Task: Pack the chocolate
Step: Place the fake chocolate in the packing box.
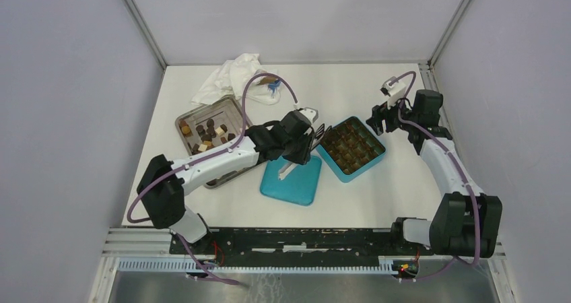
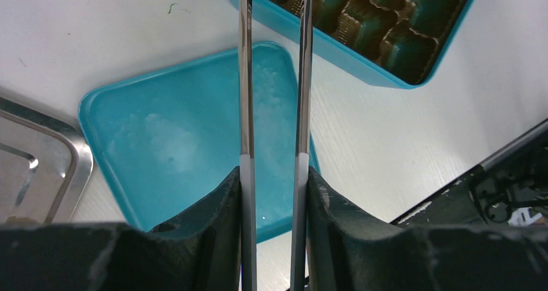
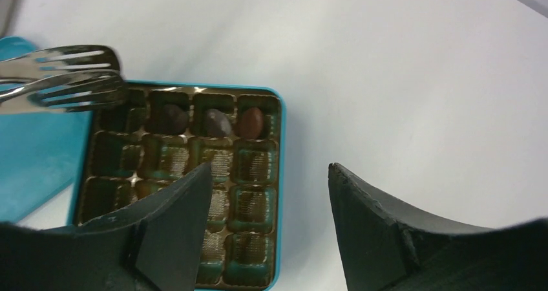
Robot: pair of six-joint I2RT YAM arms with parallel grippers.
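My left gripper [image 2: 271, 197] clamps the tongs [image 3: 64, 77], tips empty over the teal box [image 3: 279, 142]; my right gripper [image 3: 268, 194] gapes empty. Three chocolates [image 3: 213, 123] seated. Next, I judge: fetch another from the tray [image 1: 202, 109].

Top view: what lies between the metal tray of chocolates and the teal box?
The teal lid lies between the metal tray and the teal box, with the left hand holding tongs above it, as the top view shows.

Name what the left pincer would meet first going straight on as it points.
Probably the open teal box of gold compartments; the left pincer aims thin metal tongs at its corner, height unclear.
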